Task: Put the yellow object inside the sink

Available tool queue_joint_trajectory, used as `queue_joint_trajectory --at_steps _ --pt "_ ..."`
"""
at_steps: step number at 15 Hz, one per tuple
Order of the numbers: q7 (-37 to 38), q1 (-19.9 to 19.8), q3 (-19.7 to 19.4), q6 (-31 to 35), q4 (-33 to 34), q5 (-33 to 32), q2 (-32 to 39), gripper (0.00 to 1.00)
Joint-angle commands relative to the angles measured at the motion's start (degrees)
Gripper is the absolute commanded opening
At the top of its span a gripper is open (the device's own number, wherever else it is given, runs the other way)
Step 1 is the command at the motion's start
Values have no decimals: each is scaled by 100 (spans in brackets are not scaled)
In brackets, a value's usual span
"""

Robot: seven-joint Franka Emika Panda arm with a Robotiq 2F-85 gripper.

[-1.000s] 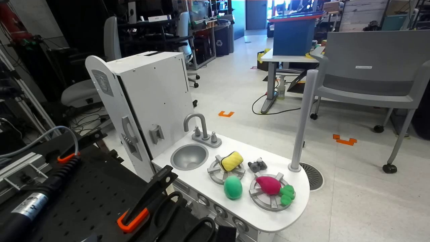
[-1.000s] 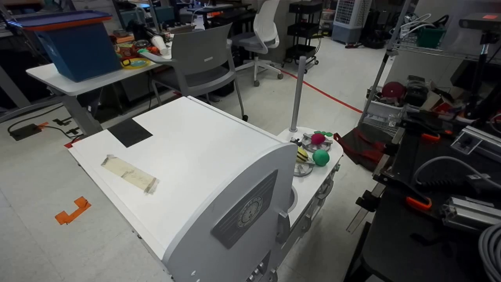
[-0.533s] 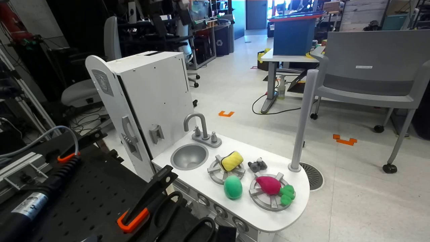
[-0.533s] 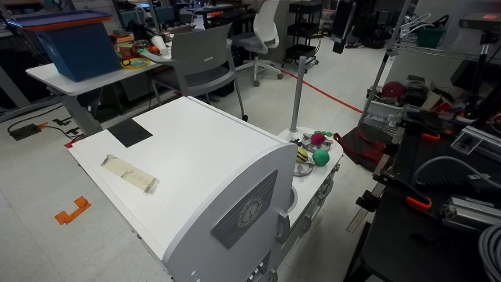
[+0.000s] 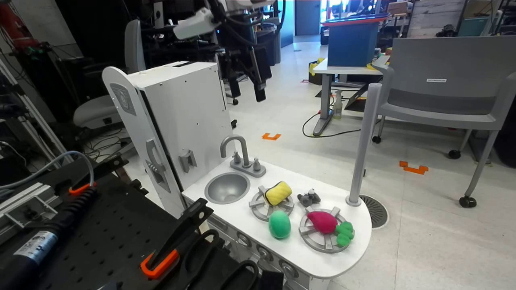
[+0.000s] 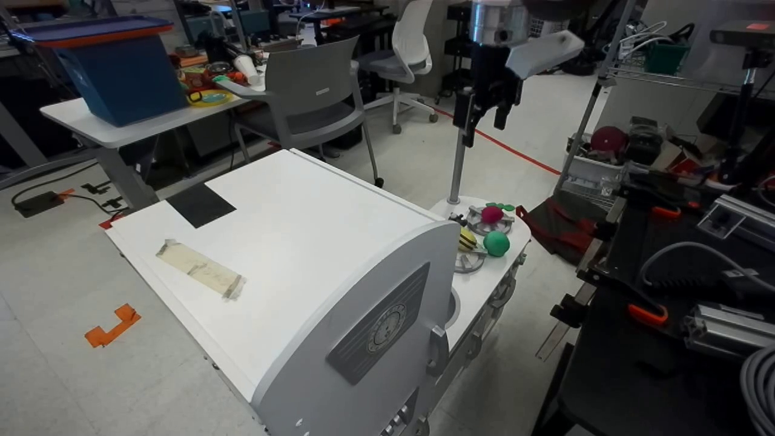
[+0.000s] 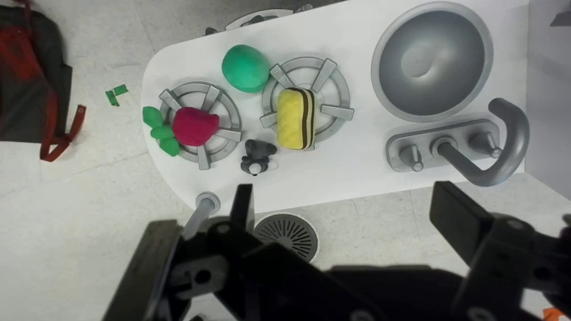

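Observation:
The yellow object (image 5: 278, 193), a chunky block with dark stripes at one end, lies on a round grey burner ring of the white toy counter. It also shows in the wrist view (image 7: 291, 118) and, partly hidden by the cabinet, in an exterior view (image 6: 467, 239). The sink (image 5: 227, 188) is a round grey basin between the cabinet and that burner; it holds nothing in the wrist view (image 7: 432, 62). My gripper (image 7: 346, 200) is open and empty, its fingers wide apart. It hangs high above the counter in both exterior views (image 5: 248, 93) (image 6: 484, 130).
A silver faucet (image 7: 513, 147) stands beside the sink. A green ball (image 5: 279, 224), a pink-red toy (image 5: 322, 222) with green leaves and a small grey toy (image 5: 309, 197) lie near the yellow object. A tall white cabinet (image 5: 189, 121) and a grey post (image 5: 365, 145) rise from the counter.
The arm and open gripper have come down into both exterior views from the top edge, toward the counter. The yellow object and the other toys have not moved.

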Motion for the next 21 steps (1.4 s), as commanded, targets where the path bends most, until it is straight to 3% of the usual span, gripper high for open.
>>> queue_joint_trajectory --at_steps 1,8,15,21 --pt "-244 108 -123 224 825 559 1065 100" --pt "-377 160 -158 629 2165 1198 2801 100" --pt "78 403 -766 239 3617 1128 4136 100" --pt "406 540 -1045 -412 4443 1061 4959 100"
